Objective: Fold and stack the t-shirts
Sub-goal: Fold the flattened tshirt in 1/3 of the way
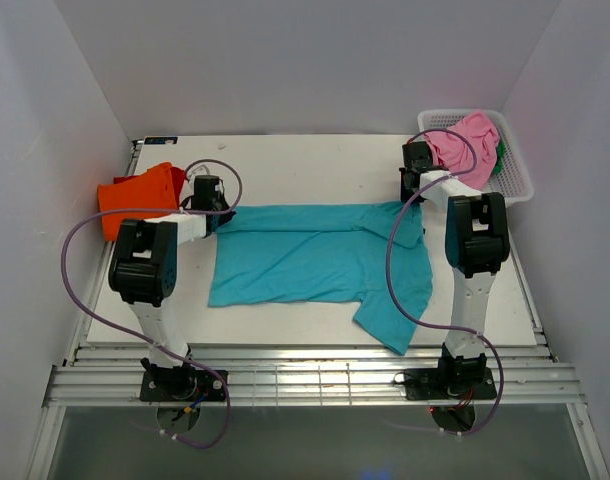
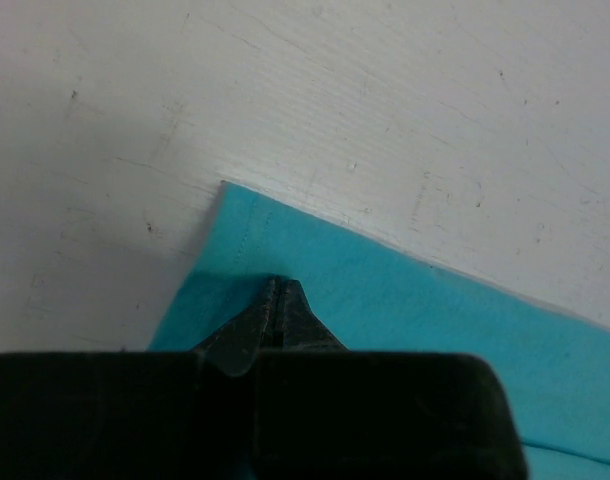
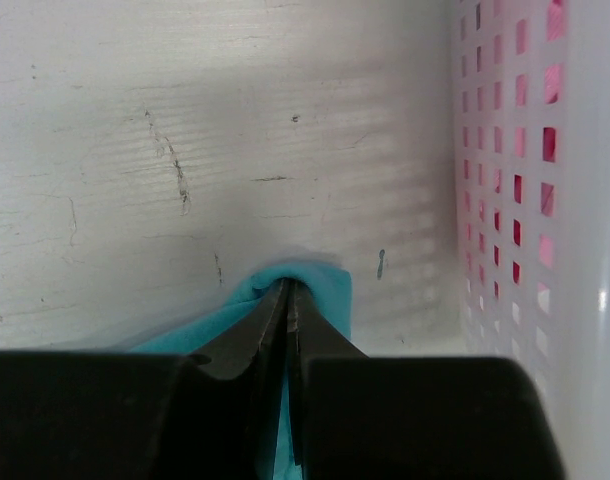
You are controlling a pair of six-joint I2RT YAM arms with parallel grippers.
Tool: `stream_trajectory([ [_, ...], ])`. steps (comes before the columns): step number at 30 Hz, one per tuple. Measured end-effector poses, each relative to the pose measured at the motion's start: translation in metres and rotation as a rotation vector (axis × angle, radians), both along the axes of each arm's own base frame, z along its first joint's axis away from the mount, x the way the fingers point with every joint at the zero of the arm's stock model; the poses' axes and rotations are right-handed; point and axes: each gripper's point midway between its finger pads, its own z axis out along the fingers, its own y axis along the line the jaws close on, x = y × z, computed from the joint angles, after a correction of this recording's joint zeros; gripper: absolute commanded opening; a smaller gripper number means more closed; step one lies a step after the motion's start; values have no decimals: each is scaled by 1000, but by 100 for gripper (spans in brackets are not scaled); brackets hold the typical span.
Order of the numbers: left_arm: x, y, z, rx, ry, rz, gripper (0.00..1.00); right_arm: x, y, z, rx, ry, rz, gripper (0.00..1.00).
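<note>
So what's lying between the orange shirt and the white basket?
The teal t-shirt, spread out; the top view shows it.

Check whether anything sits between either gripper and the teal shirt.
Nothing visible. The left gripper and right gripper are each shut on the teal shirt's far edge. The basket stands beside the right one, not between.

A white table (image 1: 315, 160) fills a plain white booth. Behind it rises a bare back wall (image 1: 315, 60). A left wall (image 1: 35, 200) and a right wall (image 1: 585, 150) close in just beside its edges. Up close the tabletop is scuffed, with thin dark scratches. Along the table's near edge runs a slatted metal rail (image 1: 315, 385), and below that a dull grey surface (image 1: 315, 445), perhaps floor. The light is soft and even.
</note>
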Motion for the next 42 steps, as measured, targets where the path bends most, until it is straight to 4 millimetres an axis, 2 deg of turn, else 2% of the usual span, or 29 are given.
stream_trajectory([
  [4, 6, -1, -5, -2, 6, 4, 0, 0, 0, 0, 4, 2, 2, 8],
  [8, 24, -3, -4, -5, -6, 13, 0, 7, 1, 0, 10, 2, 2, 8],
  [12, 46, -3, -4, -10, -20, 22, 0, 19, 3, 0, 13, 3, 3, 8],
  [18, 66, 3, -3, -10, -25, 38, 0, 42, 6, 1, 13, -5, 3, 8],
  [21, 68, 5, -3, -5, -20, 45, 0, 49, 5, 2, 4, -7, 0, 8],
  [31, 68, 6, -4, -4, -26, 47, 0, 49, -1, 2, 11, -4, -7, 9],
  [33, 69, 6, -3, -3, -26, 43, 0, 50, -1, 2, 15, -9, -2, 15],
  [34, 69, 6, -3, -1, -26, 40, 0, 51, 0, 3, 18, -15, 3, 21],
  [38, 69, 6, -1, 7, -22, 20, 0, 44, 5, 10, 70, -55, 53, 28],
  [39, 70, 6, -1, 11, -23, 15, 2, 39, 9, 14, 92, -69, 72, 29],
  [40, 70, 6, -1, 14, -25, 10, 12, 34, 11, 20, 112, -81, 87, 30],
  [42, 73, 5, 2, 23, -42, -2, 21, 29, 18, 40, 157, -125, 121, 30],
])
